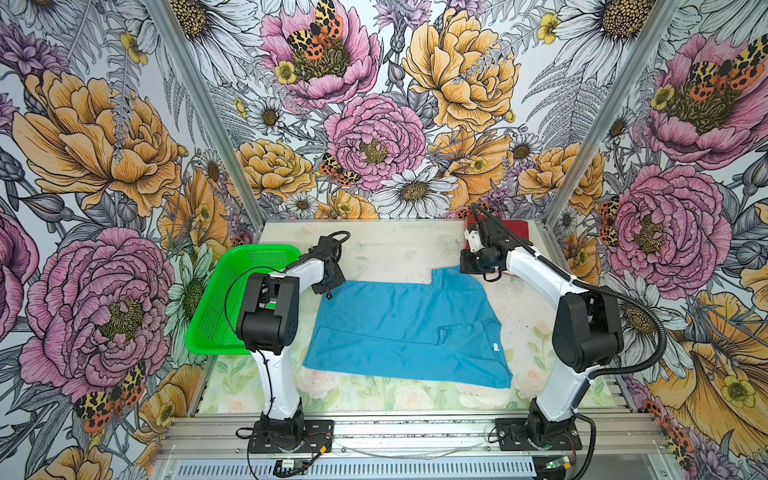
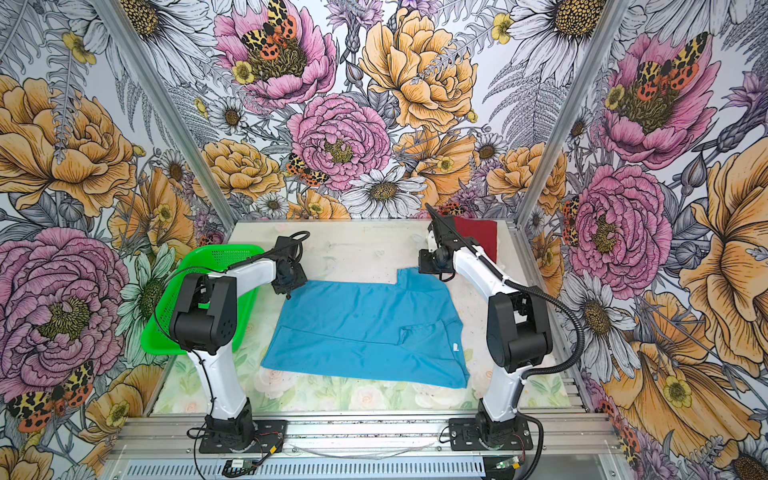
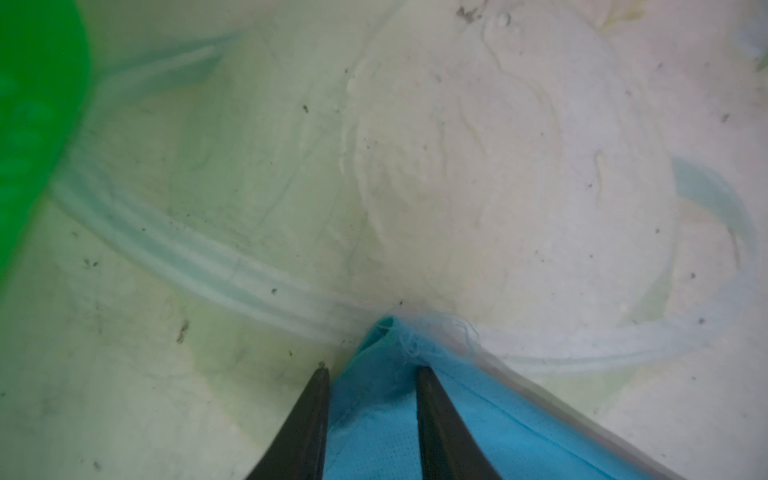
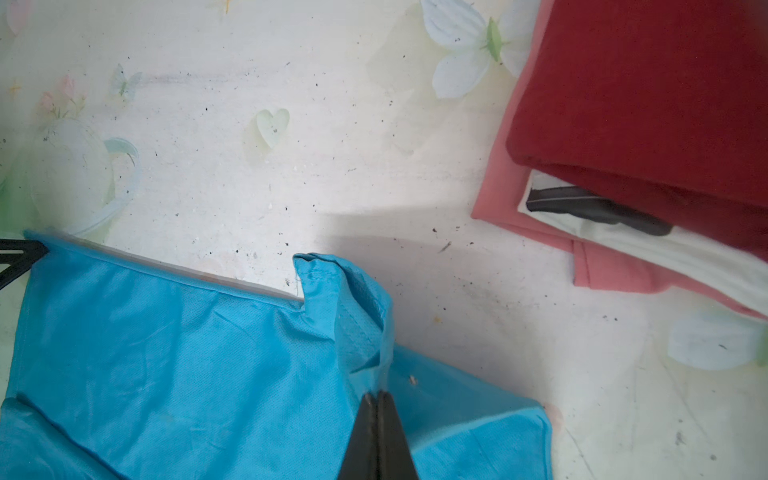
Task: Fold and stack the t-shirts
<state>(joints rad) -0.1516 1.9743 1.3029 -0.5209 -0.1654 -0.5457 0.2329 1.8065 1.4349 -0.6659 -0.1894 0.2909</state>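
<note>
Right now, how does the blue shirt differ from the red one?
The blue shirt lies spread out, only partly folded; the red shirt is a neat folded square. The blue shirt lies alone on the table; the red shirt tops a pile at the far right corner. The right gripper pinches the blue shirt; nothing touches the red shirt. Both are plain cloth.

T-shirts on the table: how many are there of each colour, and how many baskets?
sky-blue t-shirt, spread out: 1
dark red t-shirt, folded: 1
white t-shirt, folded: 1
pink t-shirt, folded: 1
green mesh basket: 1
Total: 5 things, 4 of them t-shirts
</note>
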